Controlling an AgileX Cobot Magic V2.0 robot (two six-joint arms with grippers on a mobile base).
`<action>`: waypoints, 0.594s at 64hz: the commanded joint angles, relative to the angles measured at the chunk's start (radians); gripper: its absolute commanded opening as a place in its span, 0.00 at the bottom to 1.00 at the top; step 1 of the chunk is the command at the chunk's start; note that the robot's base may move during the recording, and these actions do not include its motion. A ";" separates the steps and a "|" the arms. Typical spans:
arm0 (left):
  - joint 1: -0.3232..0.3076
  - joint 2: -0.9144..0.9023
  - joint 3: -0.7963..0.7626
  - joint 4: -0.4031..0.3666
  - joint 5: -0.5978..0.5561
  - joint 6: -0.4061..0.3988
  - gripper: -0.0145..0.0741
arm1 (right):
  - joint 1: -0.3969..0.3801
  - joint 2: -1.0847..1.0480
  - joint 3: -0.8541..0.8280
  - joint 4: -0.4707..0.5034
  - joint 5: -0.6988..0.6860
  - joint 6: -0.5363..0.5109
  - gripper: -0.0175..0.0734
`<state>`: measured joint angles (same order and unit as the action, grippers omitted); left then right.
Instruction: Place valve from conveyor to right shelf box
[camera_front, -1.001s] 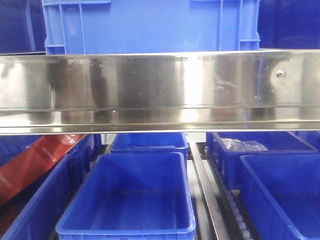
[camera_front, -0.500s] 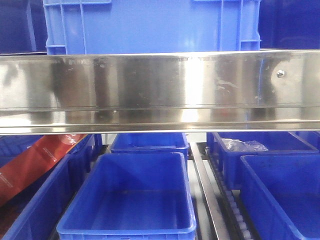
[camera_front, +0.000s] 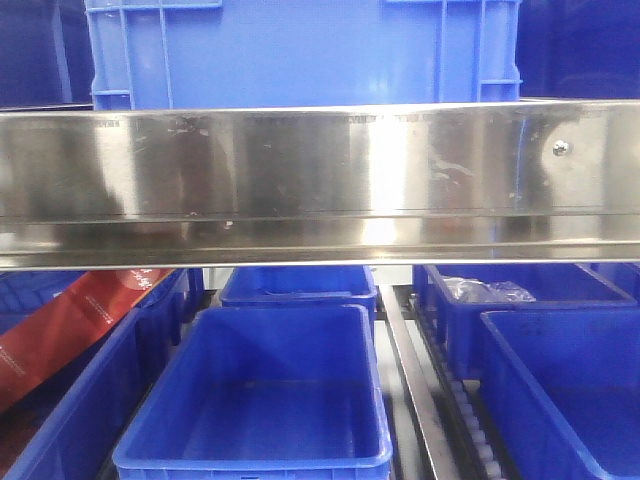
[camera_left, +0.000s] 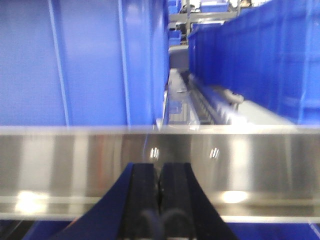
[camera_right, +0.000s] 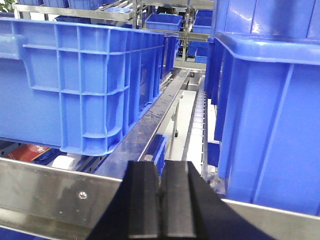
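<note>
No valve and no conveyor show in any view. My left gripper (camera_left: 160, 172) is shut and empty, its black pads together in front of a steel shelf rail (camera_left: 250, 165). My right gripper (camera_right: 160, 170) is shut and empty too, just above the steel rail (camera_right: 45, 192), pointing between a blue crate on the left (camera_right: 85, 85) and a blue crate on the right (camera_right: 270, 120). In the front view an empty blue shelf box (camera_front: 265, 400) sits below the rail (camera_front: 320, 180), with more blue boxes to its right (camera_front: 570, 390).
A large blue crate (camera_front: 300, 50) stands on the shelf above the rail. A red packet (camera_front: 70, 325) lies in the left box. A box at the back right holds a clear plastic bag (camera_front: 485, 291). Roller tracks (camera_front: 470, 420) run between the lower boxes.
The front view has hardly changed; only reflections on the steel rail have shifted slightly.
</note>
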<state>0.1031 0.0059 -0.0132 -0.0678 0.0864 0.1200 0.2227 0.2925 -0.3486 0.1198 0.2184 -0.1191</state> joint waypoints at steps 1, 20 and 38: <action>0.003 -0.006 0.013 0.001 -0.081 -0.008 0.04 | -0.005 -0.004 0.004 -0.008 -0.026 -0.002 0.01; 0.003 -0.006 0.013 0.028 -0.068 -0.008 0.04 | -0.005 -0.004 0.004 -0.008 -0.026 -0.002 0.01; 0.003 -0.006 0.013 0.028 -0.072 -0.008 0.04 | -0.005 -0.004 0.004 -0.008 -0.026 -0.002 0.01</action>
<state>0.1031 0.0054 0.0018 -0.0444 0.0383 0.1195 0.2227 0.2925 -0.3463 0.1198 0.2184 -0.1191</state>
